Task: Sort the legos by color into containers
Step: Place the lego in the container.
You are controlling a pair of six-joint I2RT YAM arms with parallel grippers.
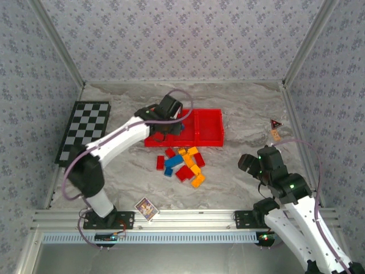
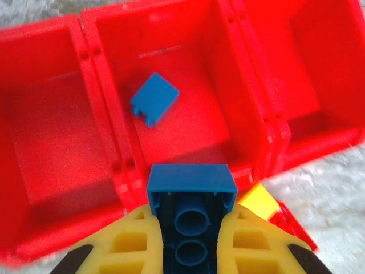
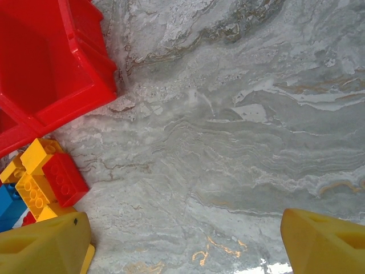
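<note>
Our left pincer [image 2: 191, 228] is closed tight on a blue brick [image 2: 191, 185], which we see end-on with its 2 hollow tubes facing the camera. In the left wrist view it hangs over the near wall of the red tray [image 2: 117, 171], lined up with the middle of the 3 compartments. In the top view the left pincer [image 1: 174, 118] sits over the left half of the tray [image 1: 208, 141], near the centre of the frame.

Inside that middle compartment 1 blue brick [image 2: 154, 98] already lies flat on the floor. The compartments to its left and right look bare as far as the wrist view shows them.

Our right pincer [image 3: 183, 242] stands wide open with nothing between its fingers, over bare table [image 3: 228, 142]. In the top view it is at the lower right [image 1: 249, 162], well apart from the tray.

We judge the sorting to be at an early stage: 1 blue placed and a 2nd about to go in. The loose pile [image 1: 182, 164] of red, blue and orange-yellow legos lies on the table just below the tray. It holds most of the legos, including at least 1 more blue. No red or orange-yellow brick appears in any compartment, so both of those colours are left to do.
</note>
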